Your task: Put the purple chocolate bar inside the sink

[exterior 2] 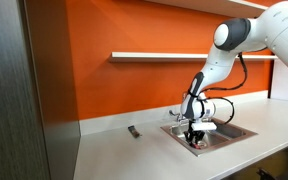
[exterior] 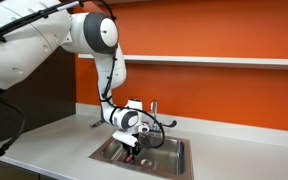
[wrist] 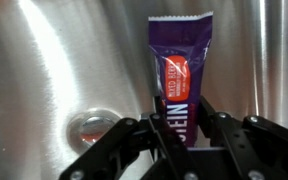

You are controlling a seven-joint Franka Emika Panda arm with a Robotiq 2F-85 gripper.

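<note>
In the wrist view the purple chocolate bar (wrist: pixel 177 65) stands lengthwise between my gripper's black fingers (wrist: pixel 181 125), which are shut on its lower end. Behind it is the shiny steel floor of the sink (wrist: pixel 44 70) with its round drain (wrist: pixel 91 127) at lower left. In both exterior views my gripper (exterior: pixel 132 146) (exterior 2: pixel 195 139) hangs down inside the sink basin (exterior: pixel 169 160) (exterior 2: pixel 234 131), just in front of the chrome faucet (exterior: pixel 152 107). The bar is too small to make out there.
A slim dark bar (exterior 2: pixel 134 131) lies on the grey counter beside the sink. An orange wall with a white shelf (exterior 2: pixel 164 56) runs behind. A dark cabinet panel (exterior 2: pixel 14 90) stands at the counter's end.
</note>
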